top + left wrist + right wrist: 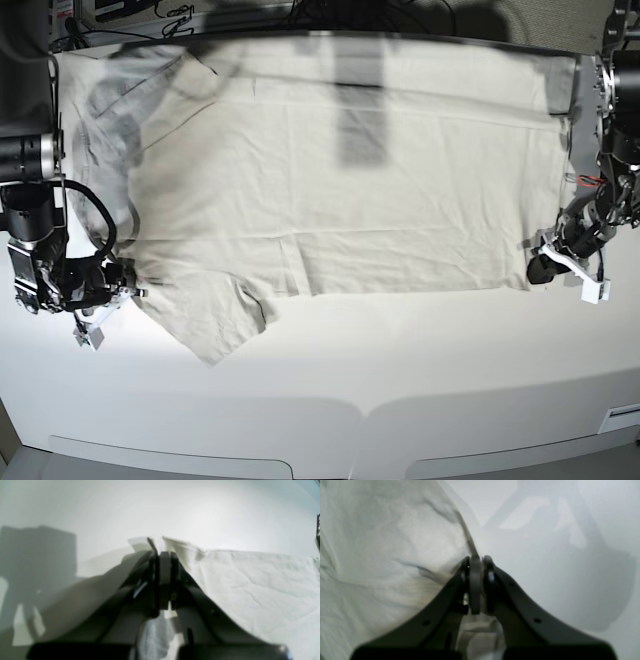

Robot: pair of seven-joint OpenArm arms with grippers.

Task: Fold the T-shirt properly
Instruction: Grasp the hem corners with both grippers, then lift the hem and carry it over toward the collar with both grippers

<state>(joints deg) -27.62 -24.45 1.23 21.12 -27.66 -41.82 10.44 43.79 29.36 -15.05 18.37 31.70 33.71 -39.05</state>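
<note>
The off-white T-shirt (340, 180) lies spread flat on the white table (400, 370), with its sleeves toward the base view's left and its hem toward the right. My left gripper (538, 268) sits at the hem's near right corner. In its wrist view the left gripper (163, 553) is shut, with a flap of the cloth (250, 580) pinched and sticking up past the tips. My right gripper (128, 290) is at the shirt's left edge beside the near sleeve. In its wrist view the right gripper (478, 558) is shut on the fabric's (382, 542) edge.
Dark cables and equipment (130, 12) line the table's back edge. Both arm bases stand at the table's sides, the left one (625, 100) on the right of the base view and the right one (25, 160) on its left. Bare white table runs in front of the shirt.
</note>
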